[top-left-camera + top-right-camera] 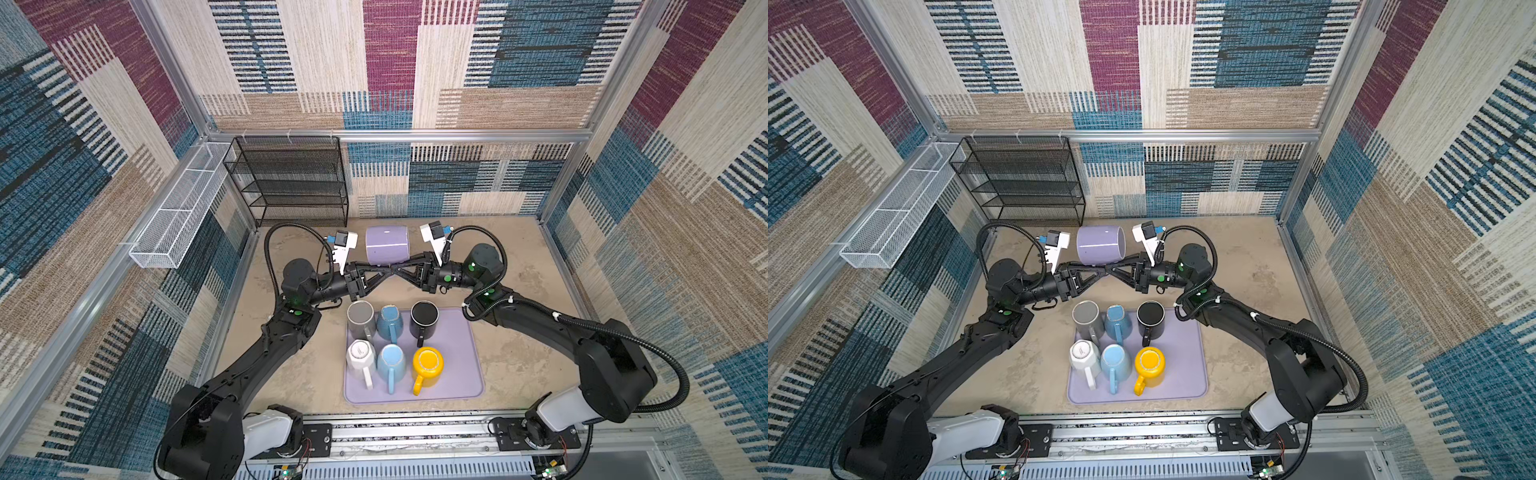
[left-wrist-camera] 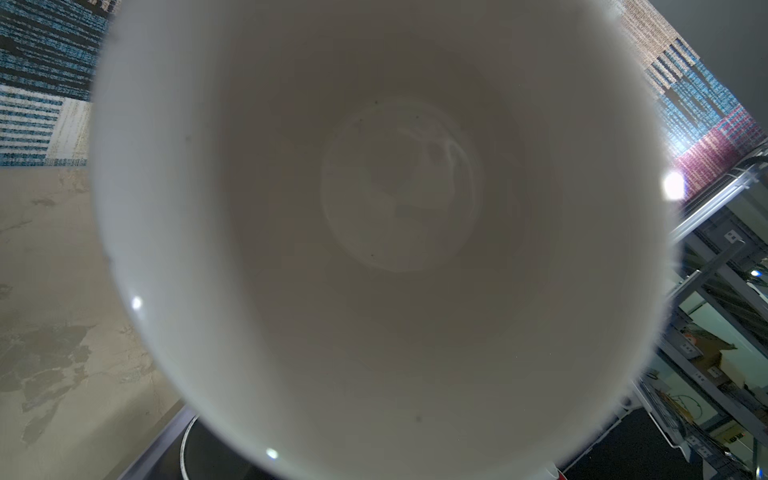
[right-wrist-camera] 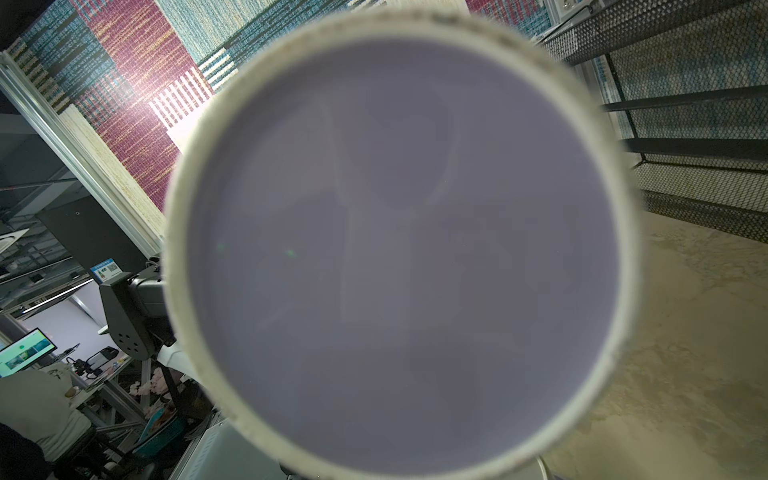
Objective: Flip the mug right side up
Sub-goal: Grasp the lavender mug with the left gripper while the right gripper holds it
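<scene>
Lavender mug (image 1: 386, 245) hangs sideways in the air just beyond the tray (image 1: 461, 365), right gripper (image 1: 405, 272) pinched tight under it, left gripper (image 1: 383, 273) tip to tip alongside, its grip impossible to tell: mid-flip, I'd say, and next comes a secure hold before rolling it mouth-up.

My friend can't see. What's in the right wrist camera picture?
The round purple bottom of a mug, ringed in white, fills almost the whole picture, very close and blurry. Behind it are a black wire shelf and the tan table.
</scene>
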